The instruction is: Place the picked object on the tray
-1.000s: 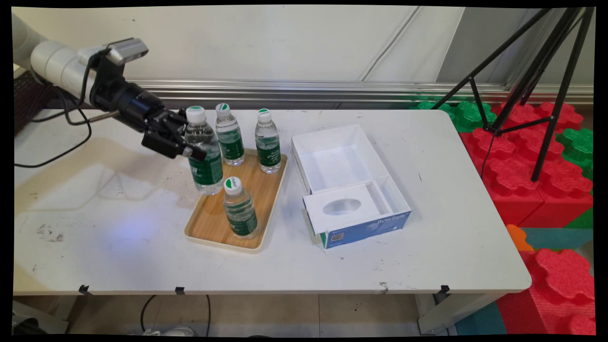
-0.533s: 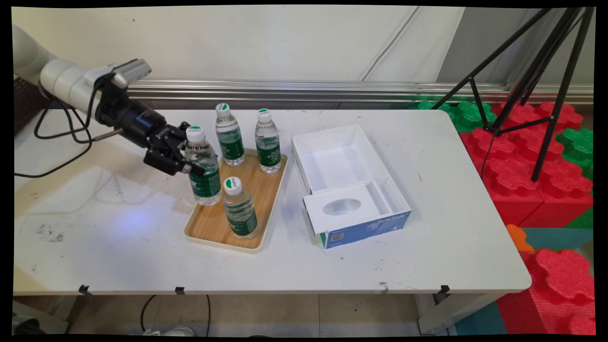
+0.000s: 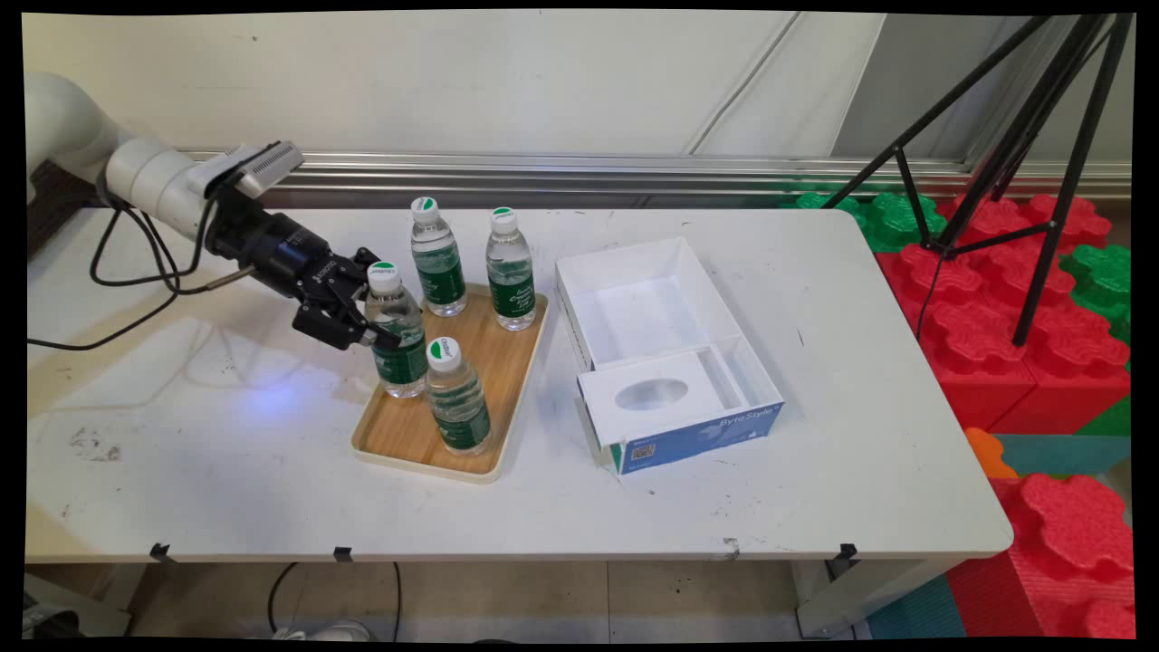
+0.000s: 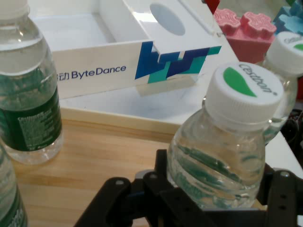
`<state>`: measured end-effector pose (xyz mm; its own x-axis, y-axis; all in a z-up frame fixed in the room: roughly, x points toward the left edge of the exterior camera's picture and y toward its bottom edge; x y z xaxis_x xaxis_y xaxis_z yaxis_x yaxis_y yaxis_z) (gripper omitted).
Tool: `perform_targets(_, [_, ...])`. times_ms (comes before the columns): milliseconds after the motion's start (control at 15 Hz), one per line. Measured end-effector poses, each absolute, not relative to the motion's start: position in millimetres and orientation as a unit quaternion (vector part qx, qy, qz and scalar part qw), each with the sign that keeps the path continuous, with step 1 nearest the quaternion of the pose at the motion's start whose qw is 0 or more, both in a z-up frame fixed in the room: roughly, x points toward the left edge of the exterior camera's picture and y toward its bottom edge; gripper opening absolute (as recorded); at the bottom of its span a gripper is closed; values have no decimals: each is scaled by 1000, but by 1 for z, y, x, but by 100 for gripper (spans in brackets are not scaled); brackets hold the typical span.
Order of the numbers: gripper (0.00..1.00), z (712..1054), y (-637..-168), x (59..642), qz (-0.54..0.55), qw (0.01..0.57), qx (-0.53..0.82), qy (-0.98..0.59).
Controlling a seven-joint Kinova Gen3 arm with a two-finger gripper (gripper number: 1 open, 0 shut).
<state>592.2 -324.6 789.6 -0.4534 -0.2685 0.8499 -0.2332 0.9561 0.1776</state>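
Note:
My gripper [image 3: 386, 326] is shut on a clear water bottle [image 3: 398, 340] with a green label and a white cap. It grips the bottle around its upper body. The bottle leans slightly and its base is low over the left side of a wooden tray [image 3: 507, 362]; I cannot tell whether it touches. In the hand view the held bottle [image 4: 222, 156] fills the lower right, between the black linkage. Three more bottles stand on the tray: two at the back [image 3: 437, 258] [image 3: 510, 270] and one at the front [image 3: 457, 397].
An open white and blue box [image 3: 665, 349] with an oval cut-out lies right of the tray. A black tripod [image 3: 1014, 136] and red and green foam blocks [image 3: 987, 308] stand off the table's right end. Black cables [image 3: 136, 272] hang by the arm.
The gripper has come down and a little to the right with the bottle in it, from well above the tray to low over its left side. The other bottles have not moved.

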Motion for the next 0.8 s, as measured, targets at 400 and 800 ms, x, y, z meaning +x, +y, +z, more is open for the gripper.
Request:
perform_targets(400, [0, 777, -332, 591, -10, 499, 142, -855])
perform_targets(800, [100, 766, -341, 592, 1, 497, 137, -857])
